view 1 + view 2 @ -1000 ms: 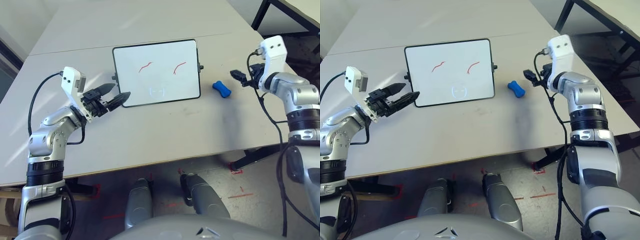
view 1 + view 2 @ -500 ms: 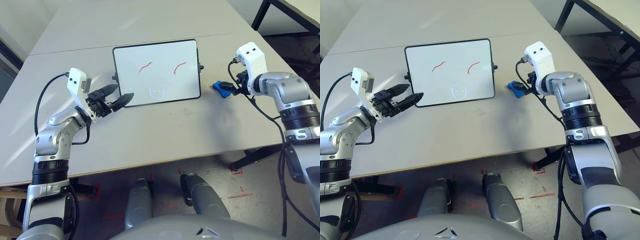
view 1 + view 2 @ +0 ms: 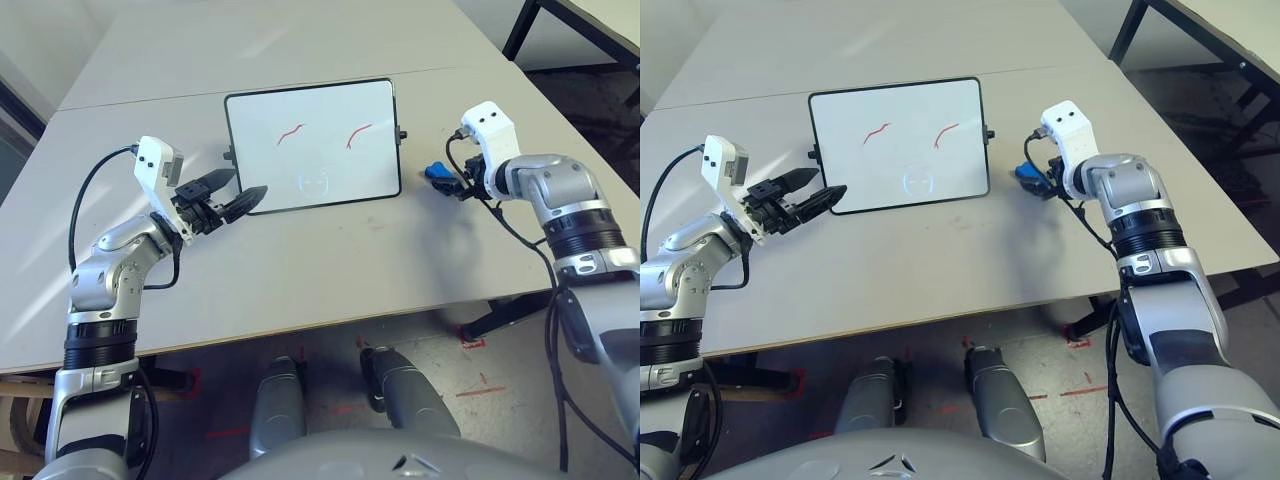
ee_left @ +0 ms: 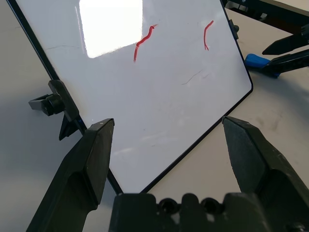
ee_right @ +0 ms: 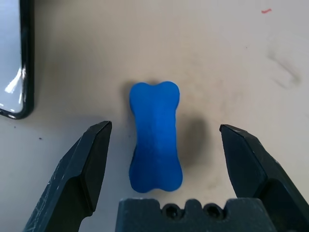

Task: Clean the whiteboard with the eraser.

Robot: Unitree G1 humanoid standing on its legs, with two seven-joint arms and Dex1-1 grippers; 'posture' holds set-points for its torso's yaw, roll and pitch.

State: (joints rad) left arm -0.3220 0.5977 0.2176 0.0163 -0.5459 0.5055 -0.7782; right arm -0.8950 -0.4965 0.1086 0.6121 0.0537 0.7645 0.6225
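Right wrist view: the eraser (image 5: 155, 137) lies flat on the worktop (image 3: 330, 260), between my right gripper's (image 5: 164, 159) spread fingers (image 5: 89, 164), not touching either, just beside the whiteboard's (image 3: 312, 145) right edge. My right gripper sits low over it, released. The whiteboard stands tilted mid-worktop with two red squiggles (image 3: 291, 133). My left gripper (image 3: 232, 192) is also released, hovering at the board's near left corner, fingers straddling that corner, holding nothing.
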